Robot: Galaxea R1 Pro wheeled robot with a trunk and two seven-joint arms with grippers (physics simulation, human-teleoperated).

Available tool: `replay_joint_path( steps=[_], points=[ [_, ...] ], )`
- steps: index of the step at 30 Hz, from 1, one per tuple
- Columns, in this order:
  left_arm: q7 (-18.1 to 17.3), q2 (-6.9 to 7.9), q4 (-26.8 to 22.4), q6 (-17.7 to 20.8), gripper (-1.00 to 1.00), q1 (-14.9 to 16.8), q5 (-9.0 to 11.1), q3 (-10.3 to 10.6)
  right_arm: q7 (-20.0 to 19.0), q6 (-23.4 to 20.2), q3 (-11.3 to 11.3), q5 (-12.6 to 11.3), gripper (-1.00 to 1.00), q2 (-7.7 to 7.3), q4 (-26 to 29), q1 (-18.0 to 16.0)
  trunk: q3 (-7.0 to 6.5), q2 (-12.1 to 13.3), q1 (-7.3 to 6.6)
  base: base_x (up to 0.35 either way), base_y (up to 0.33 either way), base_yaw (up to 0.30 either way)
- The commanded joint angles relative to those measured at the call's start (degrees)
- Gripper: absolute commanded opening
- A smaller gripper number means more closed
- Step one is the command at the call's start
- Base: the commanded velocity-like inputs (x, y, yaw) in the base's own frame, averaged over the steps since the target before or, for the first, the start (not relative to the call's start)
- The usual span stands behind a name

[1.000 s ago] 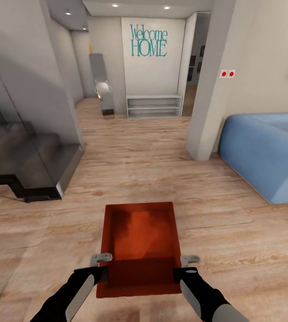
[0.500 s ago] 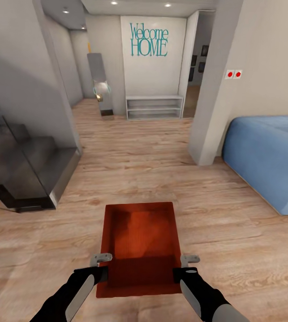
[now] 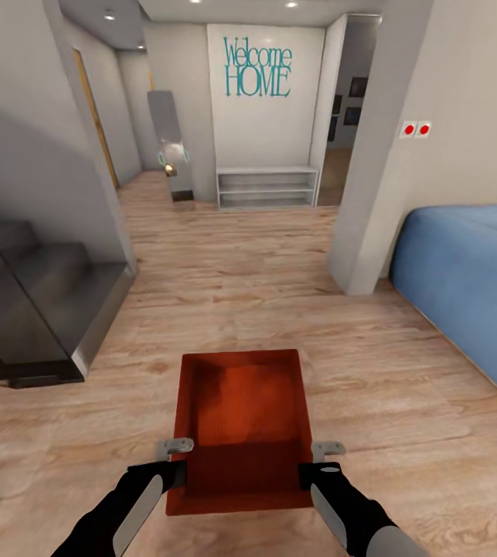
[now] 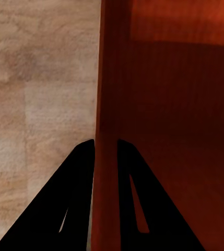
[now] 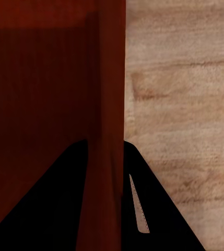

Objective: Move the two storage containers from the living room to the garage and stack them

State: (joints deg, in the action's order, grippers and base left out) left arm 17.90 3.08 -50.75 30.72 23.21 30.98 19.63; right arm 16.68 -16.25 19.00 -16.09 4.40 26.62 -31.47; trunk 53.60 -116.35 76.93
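1. Left gripper (image 3: 177, 456): closed on the left side wall of the bin (image 3: 240, 429). In the left wrist view the two black fingers (image 4: 78, 193) stand one on each side of the wall, touching it, with the gripper (image 4: 105, 144) pinching at the rim.

2. Right gripper (image 3: 321, 456): closed on the right side wall of the same bin. In the right wrist view the bin (image 5: 44, 94) wall runs between the dark fingers (image 5: 153, 204), and the gripper (image 5: 105, 142) clamps it at the rim.

3. Bin: one orange-red, open-top rectangular box, held level between both arms in front of the robot, long side pointing ahead, above the wood floor (image 3: 403, 387). Nothing shows inside it. In the left wrist view its inner wall (image 4: 164, 104) is in shadow.

4. Floor: light wood planks, running forward into a hallway. It shows beside the bin wall in both wrist views (image 5: 179, 94).

5. Stairs (image 3: 39, 309): dark steps at the left, beside a grey wall.

6. Sofa (image 3: 472, 278): blue, at the right, standing against a pale wall.

7. Pillar (image 3: 364, 193): grey-white, between the sofa and the hallway; two red round marks (image 3: 416, 129) on a white plate sit high on the wall at its right.

8. Shelf (image 3: 266, 188): low, white, against the far wall under teal lettering (image 3: 257, 70) reading "Welcome HOME".

9. Stand (image 3: 169, 147): tall grey upright left of the shelf, with a small object partway up, too blurred to name.
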Motion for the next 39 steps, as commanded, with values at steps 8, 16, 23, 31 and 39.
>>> replay_joint_path(
  steps=[8, 16, 23, 31, 39],
  points=[
    [0.56, 0.09, -0.84, -4.44, -1.00, 0.08, 0.05, -0.05, 0.30, -0.30, 0.07, -0.70, -1.00, -0.09, 0.02, 0.01, 0.05, -0.02, 0.03, 0.342, 0.000, 0.000],
    [0.56, 0.09, -0.84, -4.44, -1.00, 0.08, 0.05, -0.03, 0.29, -0.28, 0.07, -0.70, -1.00, -0.09, 0.02, 0.01, 0.05, -0.02, 0.03, 0.342, 0.000, 0.000],
    [0.56, 0.07, -0.84, -4.44, -1.00, 0.08, 0.05, -0.04, 0.31, -0.28, 0.07, -0.70, -1.00, -0.08, 0.02, 0.01, -0.14, -0.02, 0.03, 0.342, 0.000, 0.000],
    [0.56, 0.09, -0.84, -4.44, -1.00, 0.08, 0.05, -0.07, 0.33, -0.28, 0.07, -0.70, -1.00, -0.08, 0.02, 0.01, -0.78, -0.02, 0.03, 0.342, 0.000, 0.000],
    [0.56, 0.08, -0.84, -4.44, -1.00, 0.08, 0.05, -0.03, 0.29, -0.29, 0.07, -0.70, -1.00, -0.09, 0.02, 0.01, -1.44, -0.02, 0.03, 0.342, 0.000, 0.000]
  ],
)
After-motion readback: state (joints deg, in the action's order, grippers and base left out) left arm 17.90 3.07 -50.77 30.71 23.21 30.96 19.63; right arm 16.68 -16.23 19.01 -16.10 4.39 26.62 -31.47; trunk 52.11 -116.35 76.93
